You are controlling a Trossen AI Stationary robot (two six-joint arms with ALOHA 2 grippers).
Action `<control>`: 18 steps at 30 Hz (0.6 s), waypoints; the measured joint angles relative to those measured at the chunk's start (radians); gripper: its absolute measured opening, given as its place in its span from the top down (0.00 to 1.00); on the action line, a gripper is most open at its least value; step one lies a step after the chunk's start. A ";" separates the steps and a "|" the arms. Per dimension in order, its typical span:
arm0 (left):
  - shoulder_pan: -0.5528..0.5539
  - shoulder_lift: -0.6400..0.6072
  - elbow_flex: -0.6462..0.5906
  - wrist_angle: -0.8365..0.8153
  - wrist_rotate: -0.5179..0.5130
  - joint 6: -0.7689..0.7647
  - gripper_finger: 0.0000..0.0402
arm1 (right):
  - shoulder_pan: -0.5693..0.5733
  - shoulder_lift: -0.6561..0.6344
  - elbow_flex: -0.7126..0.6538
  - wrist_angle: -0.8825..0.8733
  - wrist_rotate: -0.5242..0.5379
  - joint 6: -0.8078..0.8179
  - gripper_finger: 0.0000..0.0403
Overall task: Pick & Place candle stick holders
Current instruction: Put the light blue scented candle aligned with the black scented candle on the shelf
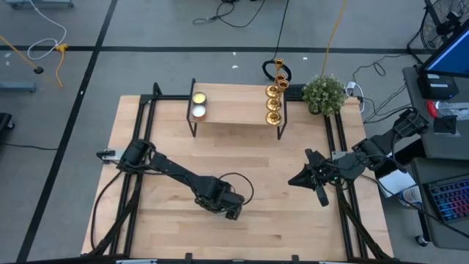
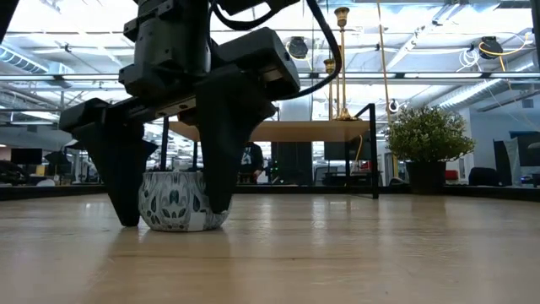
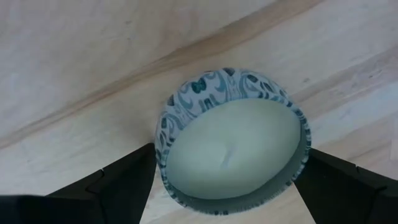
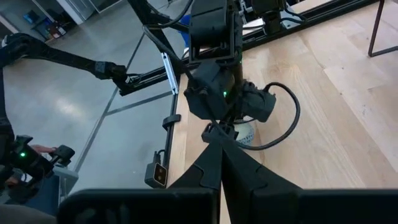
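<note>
Slender gold candlestick holders (image 1: 273, 104) stand on their round bases at the right end of a wooden shelf (image 1: 234, 110) at the table's far side; they also show in the low view (image 2: 342, 63). No gripper is near them. My left gripper (image 1: 229, 207) is low over the table's near middle, open around a round candle cup with a blue-and-white pattern (image 3: 233, 146), which also shows in the low view (image 2: 175, 201). My right gripper (image 1: 297, 180) hovers shut and empty at the table's right, pointing toward the left arm. My left gripper comes from above, pointing down, with one finger (image 3: 121, 180) beside one side of the cup's patterned wall (image 3: 163, 146) and the other finger (image 3: 329, 177) beside the opposite side. The cup stands upright with its bottom on the table (image 2: 181, 226).
Two pale candles (image 1: 198, 105) sit at the shelf's left end. A potted plant (image 1: 324, 94) stands at the far right corner. Black frame rails (image 1: 341, 147) run along the table's left and right sides. Bare wood lies between the shelf and the arms.
</note>
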 joint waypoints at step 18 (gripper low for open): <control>0.051 0.003 0.010 -0.022 -0.012 0.060 0.12 | 0.000 0.000 0.000 -0.001 0.000 -0.009 1.00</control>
